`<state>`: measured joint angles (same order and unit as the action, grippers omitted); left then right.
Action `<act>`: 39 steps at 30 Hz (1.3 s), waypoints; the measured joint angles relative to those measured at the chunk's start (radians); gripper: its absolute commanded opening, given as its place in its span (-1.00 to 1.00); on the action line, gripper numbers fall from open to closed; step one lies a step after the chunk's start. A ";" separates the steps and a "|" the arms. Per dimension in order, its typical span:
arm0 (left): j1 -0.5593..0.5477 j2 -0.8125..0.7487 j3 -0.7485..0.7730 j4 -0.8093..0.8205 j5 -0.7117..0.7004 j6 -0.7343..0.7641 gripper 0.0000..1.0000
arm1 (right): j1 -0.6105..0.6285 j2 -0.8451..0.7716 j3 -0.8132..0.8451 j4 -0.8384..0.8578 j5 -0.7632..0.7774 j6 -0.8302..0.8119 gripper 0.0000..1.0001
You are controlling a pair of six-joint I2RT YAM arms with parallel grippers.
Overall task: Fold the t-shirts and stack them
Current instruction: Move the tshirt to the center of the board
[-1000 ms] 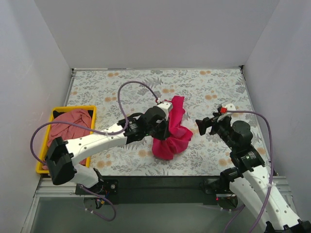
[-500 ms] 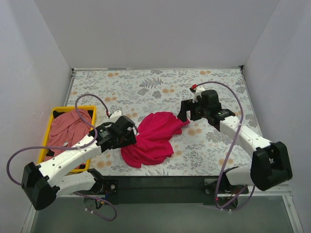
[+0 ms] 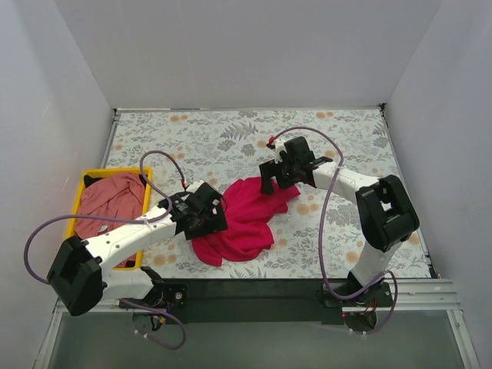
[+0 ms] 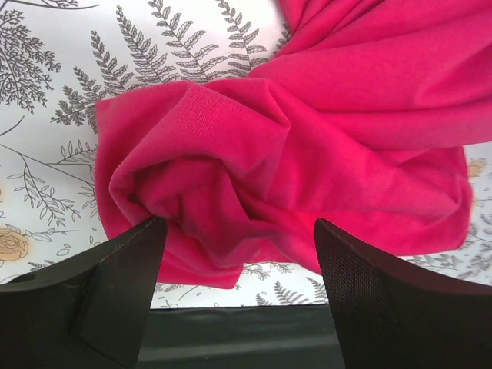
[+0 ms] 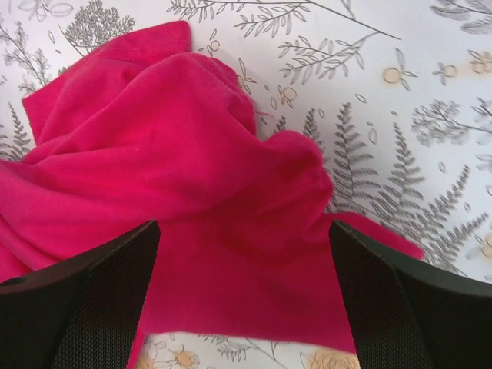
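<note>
A bright magenta-red t-shirt (image 3: 242,223) lies crumpled in a heap on the floral table, near its front middle. My left gripper (image 3: 209,217) stands open at the heap's left edge. In the left wrist view the bunched cloth (image 4: 292,154) lies just beyond the spread fingertips (image 4: 123,269), and nothing is held between them. My right gripper (image 3: 270,178) hovers open over the heap's far right corner. The right wrist view has the red cloth (image 5: 192,184) filling the space below the wide-apart jaws. A dusty salmon-pink t-shirt (image 3: 108,201) lies loose in the yellow bin.
The yellow bin (image 3: 81,192) stands at the table's left edge, beside my left arm. White walls close in the table on three sides. The table's dark front edge (image 4: 238,338) runs clear of my left gripper. Cables loop above both arms.
My left gripper opened and let go of the red shirt, which dropped from a hanging bunch into a heap. The right arm swung in from the right to the heap's far corner.
</note>
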<state>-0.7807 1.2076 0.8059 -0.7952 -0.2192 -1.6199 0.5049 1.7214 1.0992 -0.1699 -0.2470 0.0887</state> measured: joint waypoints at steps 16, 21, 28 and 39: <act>0.085 0.265 0.017 0.029 -0.061 0.182 -0.08 | 0.016 0.125 0.045 -0.008 0.167 -0.043 -0.97; 0.158 0.413 0.137 0.073 -0.162 0.316 -0.05 | -0.058 -0.063 -0.106 -0.041 0.294 0.076 -0.97; 0.190 0.645 0.433 0.257 -0.365 0.563 0.42 | -0.204 -0.403 -0.253 -0.103 0.490 0.203 -0.97; 0.182 0.272 0.302 0.296 -0.209 0.354 0.64 | -0.275 -0.484 -0.312 -0.151 0.513 0.231 -0.97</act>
<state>-0.5991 1.4796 1.1080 -0.4992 -0.4282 -1.2663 0.2302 1.2369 0.7872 -0.3210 0.2665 0.3195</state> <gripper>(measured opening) 0.818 0.021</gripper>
